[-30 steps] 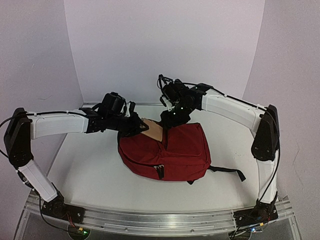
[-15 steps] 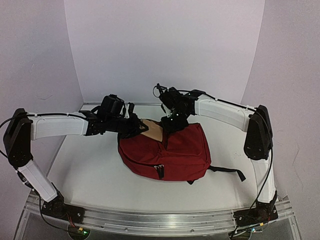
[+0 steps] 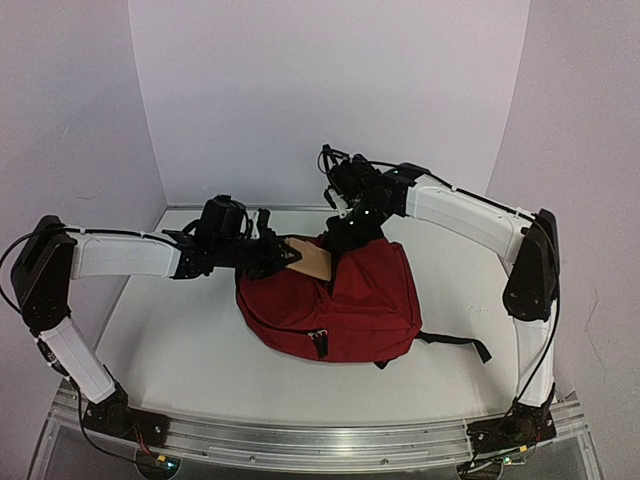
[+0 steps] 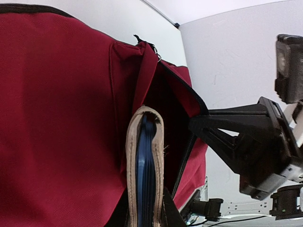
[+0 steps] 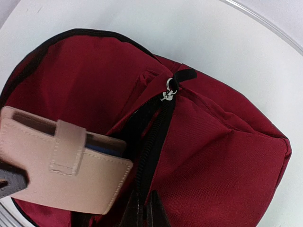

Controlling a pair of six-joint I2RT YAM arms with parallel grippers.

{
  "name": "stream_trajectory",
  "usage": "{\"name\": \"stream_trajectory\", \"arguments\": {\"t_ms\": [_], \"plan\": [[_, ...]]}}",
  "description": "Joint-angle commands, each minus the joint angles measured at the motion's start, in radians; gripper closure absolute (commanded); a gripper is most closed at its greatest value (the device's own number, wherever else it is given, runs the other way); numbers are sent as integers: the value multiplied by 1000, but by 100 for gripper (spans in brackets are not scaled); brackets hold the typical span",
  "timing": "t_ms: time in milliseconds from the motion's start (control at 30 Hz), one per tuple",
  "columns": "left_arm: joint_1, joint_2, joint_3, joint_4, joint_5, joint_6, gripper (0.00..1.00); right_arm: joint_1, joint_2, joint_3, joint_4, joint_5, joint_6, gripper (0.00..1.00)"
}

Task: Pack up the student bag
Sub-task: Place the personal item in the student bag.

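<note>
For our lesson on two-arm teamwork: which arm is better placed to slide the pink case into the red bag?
Left. The left gripper holds the pink case at the student bag's open zip; the right gripper is pinching the opening's edge.

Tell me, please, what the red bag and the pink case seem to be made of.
The student bag looks like matte woven fabric, probably synthetic: fine weave, soft folds. The pink case looks like smooth leather or an imitation, I cannot tell which: stitched edges and a stitched tab.

left arm (image 3: 120, 257), right arm (image 3: 460, 215): white link shells, black joints, thin black cables; silver base rail (image 3: 320, 435).
</note>
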Motion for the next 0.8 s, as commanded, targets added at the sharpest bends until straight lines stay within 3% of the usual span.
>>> {"name": "stream_trajectory", "arguments": {"t_ms": [0, 400, 533, 700, 767], "plan": [[2, 79, 22, 200, 99, -58, 100, 5, -59, 61, 23, -86, -5, 100], [-24, 298, 114, 441, 242, -157, 98, 4, -43, 91, 22, -112, -22, 100], [-28, 287, 86, 426, 214, -150, 76, 4, -51, 77, 22, -107, -28, 100], [-32, 173, 56, 216, 68, -52, 50, -2, -56, 50, 23, -109, -32, 100], [-37, 143, 51, 146, 24, -29, 44, -5, -56, 43, 23, -115, -32, 100]]}}
